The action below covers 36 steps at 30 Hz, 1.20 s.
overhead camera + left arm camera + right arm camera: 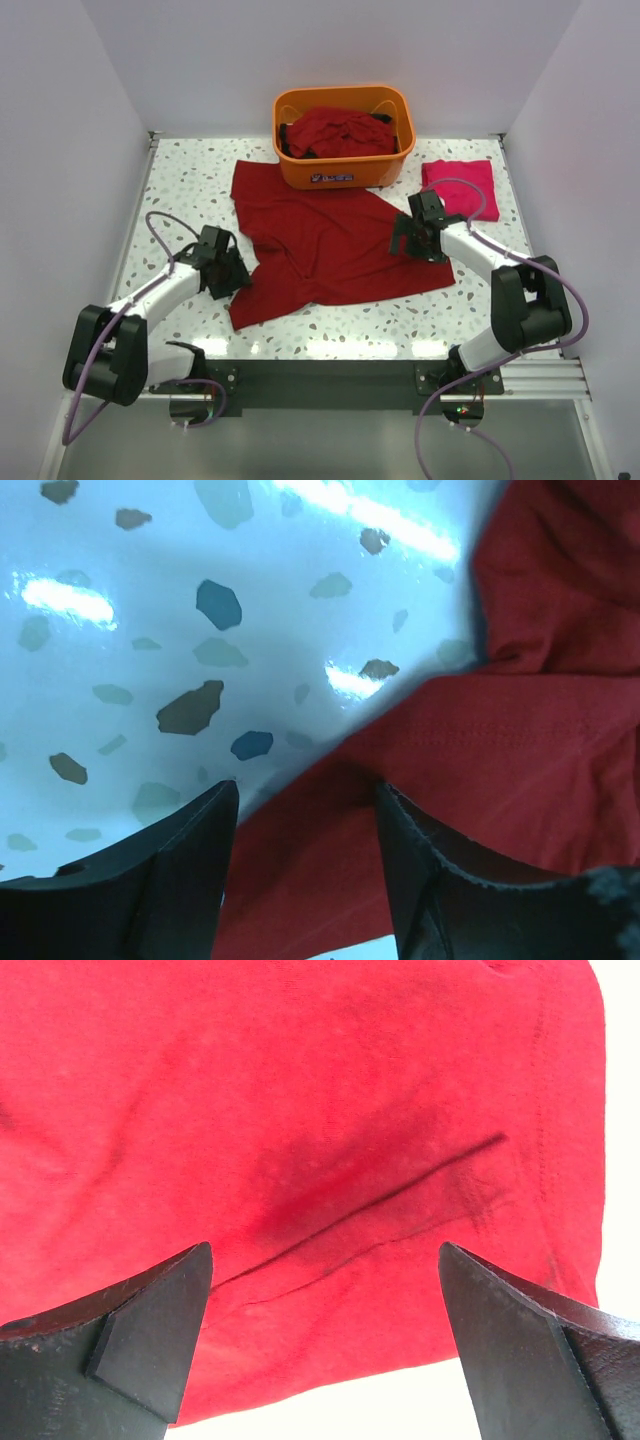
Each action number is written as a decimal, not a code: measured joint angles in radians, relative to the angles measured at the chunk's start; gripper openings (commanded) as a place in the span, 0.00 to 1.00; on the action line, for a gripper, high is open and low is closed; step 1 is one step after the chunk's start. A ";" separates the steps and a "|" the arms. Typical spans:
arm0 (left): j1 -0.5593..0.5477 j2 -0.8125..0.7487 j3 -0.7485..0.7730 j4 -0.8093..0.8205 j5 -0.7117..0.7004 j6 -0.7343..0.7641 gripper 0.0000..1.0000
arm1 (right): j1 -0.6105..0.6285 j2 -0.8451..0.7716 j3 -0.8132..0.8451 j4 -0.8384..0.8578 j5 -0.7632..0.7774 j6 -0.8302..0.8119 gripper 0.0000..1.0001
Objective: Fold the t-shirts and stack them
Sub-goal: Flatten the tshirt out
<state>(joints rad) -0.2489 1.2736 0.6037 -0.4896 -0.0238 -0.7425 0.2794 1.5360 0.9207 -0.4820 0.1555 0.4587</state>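
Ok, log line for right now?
phase: pre-fold grasp | left gripper: open, astride left edge of spread t-shirt | right gripper: open over its right edge | folded t-shirt: rear right | orange tub: red shirts inside

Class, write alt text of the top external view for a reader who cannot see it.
A dark red cloth t-shirt lies spread and rumpled on a speckled table, between the robot's left arm and right arm. Behind, an orange plastic tub holds more dark red cloth; a folded pinkish-red shirt lies at right.
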 measured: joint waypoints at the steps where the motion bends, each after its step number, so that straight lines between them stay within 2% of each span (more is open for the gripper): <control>1: 0.000 -0.019 -0.018 0.011 0.013 -0.002 0.56 | 0.000 0.000 0.000 -0.005 0.008 -0.001 0.99; 2: 0.000 -0.041 -0.035 0.019 0.025 -0.007 0.52 | 0.000 0.000 0.000 -0.009 0.013 -0.002 0.99; 5: 0.000 -0.090 -0.085 0.033 0.055 -0.024 0.27 | 0.000 0.000 0.000 -0.018 0.020 -0.003 0.99; 6: 0.000 -0.098 -0.094 0.034 0.061 -0.028 0.15 | 0.000 0.000 0.000 -0.020 0.022 -0.003 0.99; 9: 0.000 -0.100 -0.100 0.019 0.062 -0.037 0.00 | 0.000 0.000 0.000 -0.026 0.035 -0.004 0.99; 15: 0.000 -0.124 -0.053 -0.088 0.000 -0.040 0.00 | 0.000 0.000 0.000 -0.040 0.064 -0.005 0.99; 22: -0.020 -0.251 0.090 -0.233 -0.085 -0.030 0.00 | -0.007 0.006 0.000 -0.042 0.091 -0.005 0.99; 26: -0.085 -0.285 0.164 -0.284 -0.099 -0.026 0.00 | -0.007 0.037 0.000 -0.043 0.100 -0.004 0.99; 31: -0.218 -0.313 0.246 -0.326 -0.117 -0.025 0.00 | -0.011 0.061 0.000 -0.045 0.116 -0.004 0.99; 36: -0.243 -0.327 0.269 -0.328 -0.117 -0.021 0.00 | -0.012 0.045 0.000 -0.061 0.117 -0.002 0.99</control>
<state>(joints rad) -0.4915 0.9466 0.8726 -0.8181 -0.1413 -0.7635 0.2672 1.5806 0.9211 -0.5426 0.2726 0.4568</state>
